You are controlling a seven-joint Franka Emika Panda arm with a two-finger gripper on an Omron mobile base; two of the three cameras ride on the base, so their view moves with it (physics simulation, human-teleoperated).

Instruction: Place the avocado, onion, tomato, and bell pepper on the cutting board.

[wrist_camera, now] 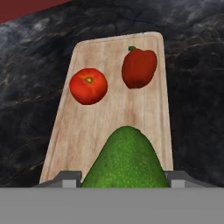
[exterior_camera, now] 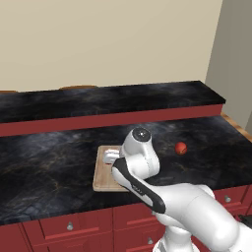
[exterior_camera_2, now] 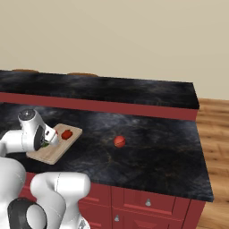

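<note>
My gripper is shut on the green avocado, which hangs low over the near end of the pale wooden cutting board. On the board's far half lie the orange-red tomato and the deep red bell pepper, side by side and apart. In the right base view the bell pepper sits on the board just past my hand, with a bit of the avocado showing under it. The onion rests on the dark counter, well to the right of the board.
The black stone counter runs wide on both sides of the board. Behind it rises a higher counter ledge with a red front. Red drawers line the near edge below.
</note>
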